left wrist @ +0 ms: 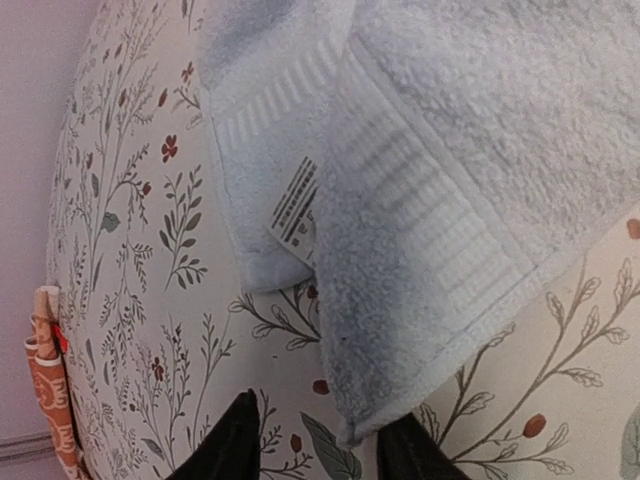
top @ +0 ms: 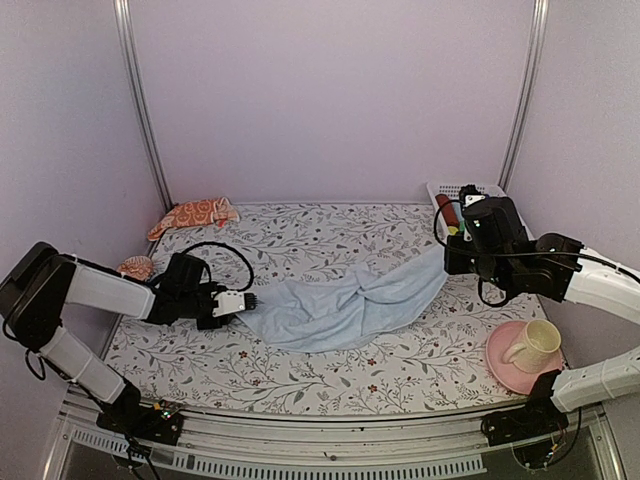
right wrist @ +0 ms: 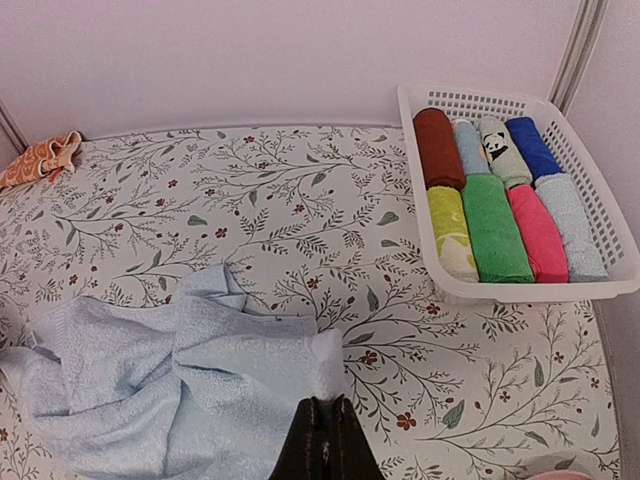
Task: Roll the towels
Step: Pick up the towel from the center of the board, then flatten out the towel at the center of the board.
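The light blue towel point(top: 340, 305) lies crumpled across the middle of the table, stretched between both arms. My right gripper point(top: 447, 258) is shut on its right corner, and the pinched edge point(right wrist: 340, 365) shows just above the closed fingers point(right wrist: 322, 440). My left gripper point(left wrist: 325, 425) is at the towel's left end point(left wrist: 420, 200). Its jaws stand apart with the hemmed corner point(left wrist: 355, 425) between them, close to the right finger point(left wrist: 415, 450). The orange-red printed towel point(top: 195, 214) lies loosely bunched at the back left, away from both grippers.
A white basket point(right wrist: 500, 290) of several rolled coloured towels stands at the back right. A pink plate point(top: 500, 365) with a cream cup point(top: 532, 345) sits at the front right. A small orange patterned thing point(top: 135, 267) lies at the left edge, beside the left arm.
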Controlling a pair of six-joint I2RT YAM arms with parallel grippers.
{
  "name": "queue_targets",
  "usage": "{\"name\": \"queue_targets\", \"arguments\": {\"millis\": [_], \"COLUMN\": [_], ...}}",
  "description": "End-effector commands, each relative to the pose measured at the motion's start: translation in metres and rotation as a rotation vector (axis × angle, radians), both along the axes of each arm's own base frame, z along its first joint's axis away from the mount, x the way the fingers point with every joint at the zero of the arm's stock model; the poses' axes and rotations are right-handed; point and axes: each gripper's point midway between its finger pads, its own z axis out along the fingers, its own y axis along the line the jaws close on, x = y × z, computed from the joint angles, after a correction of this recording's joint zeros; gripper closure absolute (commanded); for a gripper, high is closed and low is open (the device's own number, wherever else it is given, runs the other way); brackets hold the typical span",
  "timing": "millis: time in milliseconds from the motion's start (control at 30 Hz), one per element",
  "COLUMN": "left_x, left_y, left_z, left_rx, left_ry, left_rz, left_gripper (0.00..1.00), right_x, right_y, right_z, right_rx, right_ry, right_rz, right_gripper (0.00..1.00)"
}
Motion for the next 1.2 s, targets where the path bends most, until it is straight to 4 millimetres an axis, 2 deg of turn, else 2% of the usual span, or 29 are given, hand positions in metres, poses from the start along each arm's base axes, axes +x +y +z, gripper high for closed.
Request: {"name": "queue_targets", "arguments": {"millis": [0,133,167,267,333,433,533,667,800,867,1000,1100,1167], "left_x": [-0.001,-0.002,-0.002,0.000,0.010,0.032,0.042,0.018,-0.019,-0.030,-0.033,-0.026,-0.019], "left_y": [-0.009,-0.012,-0.012,-0.012,-0.008,0.008,0.024,0.043,0.057,0.069,0.083,0.096,0.105], "left_z": [-0.001,-0.002,-0.002,-0.001,0.011,0.053,0.112,0.184,0.237,0.255,0.282,0.293,0.293], "left_rx": [0.002,-0.001,0.001,-0.003,-0.012,-0.043,-0.104,-0.231,-0.299,-0.321,-0.356,-0.351,-0.333], "left_ry": [0.027,0.035,0.038,0.046,0.013,-0.103,-0.195,-0.301,-0.423,-0.432,-0.487,-0.542,-0.563], "left_rz": [-0.020,-0.024,-0.022,0.002,0.062,0.188,0.276,0.298,0.287,0.342,0.416,0.483,0.539], "left_gripper": [0.68,0.96,1.00,1.00,1.00,1.00,1.00,1.00,1.00,1.00,1.00,1.00,1.00], "right_x": [0.001,0.001,0.000,0.000,0.000,0.001,0.000,-0.006,-0.018,-0.026,-0.033,-0.023,-0.013], "right_y": [0.000,-0.001,-0.002,-0.002,-0.002,-0.001,0.001,0.002,0.004,0.013,0.028,0.029,0.024], "right_z": [0.002,0.003,0.003,0.006,0.007,0.013,0.019,0.029,0.047,0.058,0.080,0.091,0.095], "right_rx": [0.019,0.016,0.018,0.021,0.020,0.022,0.037,0.122,0.233,0.280,0.300,0.266,0.220], "right_ry": [-0.014,-0.016,-0.017,-0.023,-0.027,-0.036,-0.042,-0.050,-0.081,-0.102,-0.151,-0.182,-0.210], "right_rz": [-0.002,-0.002,-0.004,-0.001,0.000,0.007,0.015,0.024,0.038,0.061,0.050,-0.013,-0.084], "right_gripper": [0.98,0.98,0.98,0.98,0.98,0.98,0.98,0.98,0.98,0.98,0.98,0.98,0.98]}}
